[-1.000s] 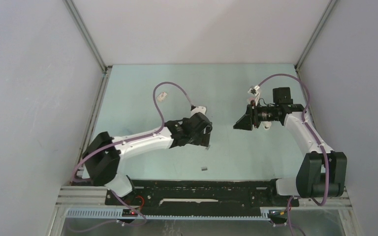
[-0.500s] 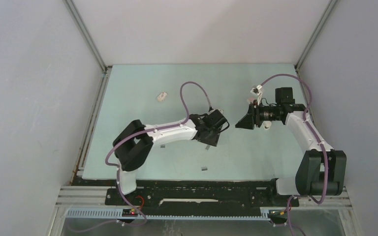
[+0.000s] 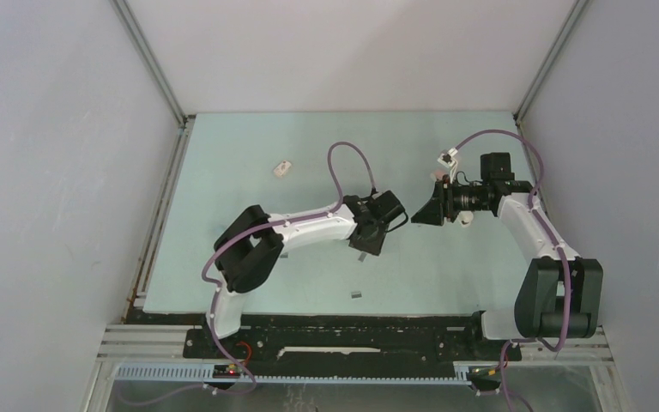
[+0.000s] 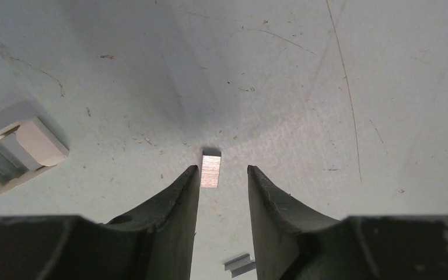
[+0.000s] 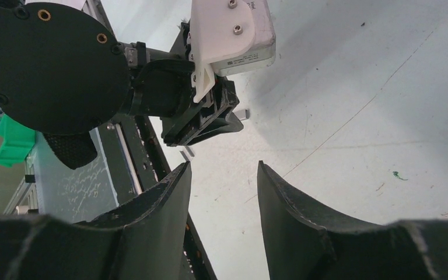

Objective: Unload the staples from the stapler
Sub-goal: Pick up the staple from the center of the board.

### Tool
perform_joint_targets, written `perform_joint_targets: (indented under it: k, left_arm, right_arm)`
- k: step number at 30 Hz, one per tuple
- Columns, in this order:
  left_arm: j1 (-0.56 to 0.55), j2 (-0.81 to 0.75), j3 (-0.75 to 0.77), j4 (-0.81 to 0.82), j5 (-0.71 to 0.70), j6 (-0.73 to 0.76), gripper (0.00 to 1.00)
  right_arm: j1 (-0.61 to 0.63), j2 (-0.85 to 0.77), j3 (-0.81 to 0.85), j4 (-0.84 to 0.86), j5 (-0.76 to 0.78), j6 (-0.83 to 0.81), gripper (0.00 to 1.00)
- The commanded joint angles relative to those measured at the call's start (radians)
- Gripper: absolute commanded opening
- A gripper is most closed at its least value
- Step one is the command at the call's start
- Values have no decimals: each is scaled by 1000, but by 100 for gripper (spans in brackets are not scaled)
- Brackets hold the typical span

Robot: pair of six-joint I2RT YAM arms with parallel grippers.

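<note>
Loose staples [image 4: 211, 171], open white box [image 4: 11, 149] nearby

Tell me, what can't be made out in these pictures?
Left wrist view: the white box is cut off by the left edge.
Left wrist view: the lower staple strip is partly behind the left end effector fingers.
Top view: the nearest staple strip is too small to count its staples.
</note>
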Motion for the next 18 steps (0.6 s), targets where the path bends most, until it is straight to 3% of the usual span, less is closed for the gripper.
perform_joint_targets:
  k: [1,18]
  left_arm:
    - [-4,18,56,-35,-31,17,42]
    - [-3,80,94,-67,-33,31,37]
  right_arm:
    - [-8,3,-1,11,-8,-6,54]
    - [-15,7,-1,9,-9,-8,54]
